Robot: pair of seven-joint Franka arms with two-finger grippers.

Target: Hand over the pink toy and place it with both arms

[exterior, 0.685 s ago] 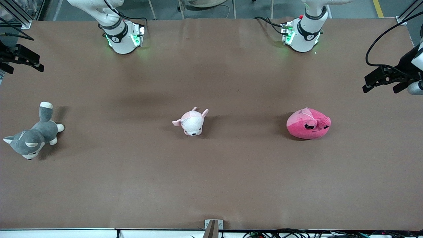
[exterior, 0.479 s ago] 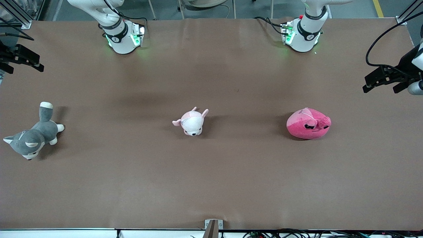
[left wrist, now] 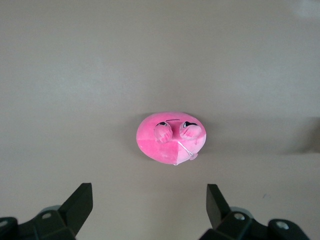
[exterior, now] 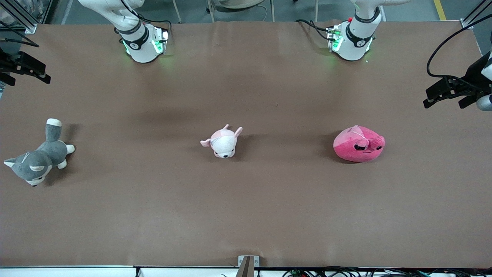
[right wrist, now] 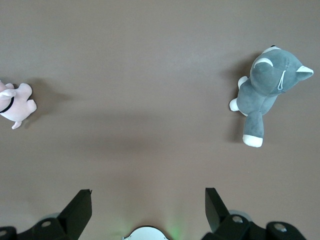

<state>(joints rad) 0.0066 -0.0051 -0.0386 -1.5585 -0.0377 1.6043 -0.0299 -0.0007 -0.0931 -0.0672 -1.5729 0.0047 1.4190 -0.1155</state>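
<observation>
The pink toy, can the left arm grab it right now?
Probably yes. The pink toy lies alone on the brown table, toward the left arm's end, with nothing on it or touching it. The left gripper is open and up in the air, looking straight down at the toy.

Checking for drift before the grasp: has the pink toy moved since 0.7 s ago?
No. The pink toy lies at the same spot, level with the puppy plush, toward the left arm's end.

The pink toy is hot pink with a paler pink patch and black eyes. The puppy is pale pink and white. The husky is grey with white paws. The tabletop is plain brown.
</observation>
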